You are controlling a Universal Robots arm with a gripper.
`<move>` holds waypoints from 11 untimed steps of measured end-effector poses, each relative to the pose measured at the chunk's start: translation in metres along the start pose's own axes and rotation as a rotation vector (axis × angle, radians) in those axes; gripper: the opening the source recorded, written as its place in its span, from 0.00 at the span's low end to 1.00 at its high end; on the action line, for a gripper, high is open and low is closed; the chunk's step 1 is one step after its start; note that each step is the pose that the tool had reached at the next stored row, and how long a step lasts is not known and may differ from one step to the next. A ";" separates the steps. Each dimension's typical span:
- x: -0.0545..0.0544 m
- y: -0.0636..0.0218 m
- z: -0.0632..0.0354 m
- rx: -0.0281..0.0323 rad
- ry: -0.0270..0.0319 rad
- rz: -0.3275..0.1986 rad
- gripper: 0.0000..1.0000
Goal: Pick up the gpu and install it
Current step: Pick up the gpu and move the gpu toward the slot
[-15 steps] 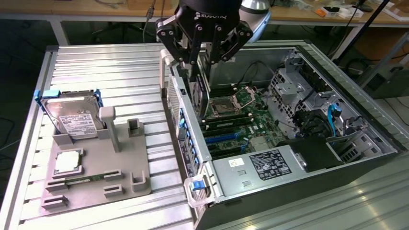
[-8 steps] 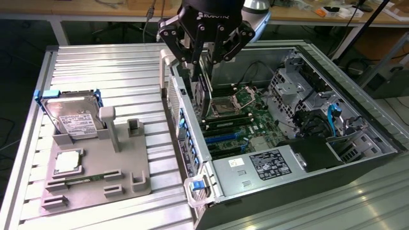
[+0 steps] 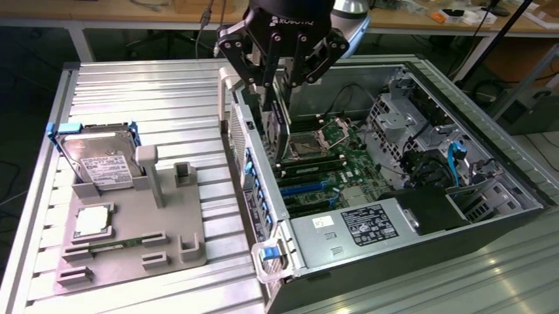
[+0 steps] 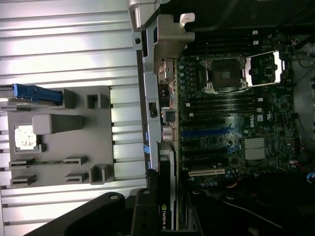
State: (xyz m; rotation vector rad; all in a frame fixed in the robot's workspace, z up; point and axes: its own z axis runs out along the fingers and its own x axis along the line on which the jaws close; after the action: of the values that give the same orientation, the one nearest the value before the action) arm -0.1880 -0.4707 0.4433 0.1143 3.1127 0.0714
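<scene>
The gpu [image 3: 279, 131] is a thin dark card hanging on edge from my gripper [image 3: 281, 88], whose fingers are shut on its upper part. It hovers over the open computer case [image 3: 524, 190], near the case's wall on the exterior view's left, above the motherboard [image 3: 345, 163]. In the wrist view the gpu [image 4: 167, 196] shows edge-on with a white-lettered label, between the dark fingers [image 4: 113, 216] of my gripper [image 4: 167, 219]. The blue expansion slot [image 4: 206, 132] lies on the board beyond the card's end, with nothing in it.
On the exterior view's left, a grey holder tray [image 3: 175, 242] carries a hard drive [image 3: 101, 163] in a blue bracket and a processor chip [image 3: 91, 222]. Inside the case are drive cages [image 3: 410, 124], cables and a power supply [image 3: 371, 222]. The ribbed metal table [image 3: 148, 91] surrounds both.
</scene>
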 end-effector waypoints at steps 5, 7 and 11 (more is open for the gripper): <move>-0.006 0.0022 0.0002 0.0000 0.0000 0.000 0.27; -0.010 0.0031 0.0004 0.0000 0.0000 0.000 0.27; -0.017 0.0050 0.0006 0.0000 0.0000 0.000 0.27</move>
State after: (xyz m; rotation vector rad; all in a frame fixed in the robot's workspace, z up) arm -0.1711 -0.4669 0.4433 0.1145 3.1126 0.0714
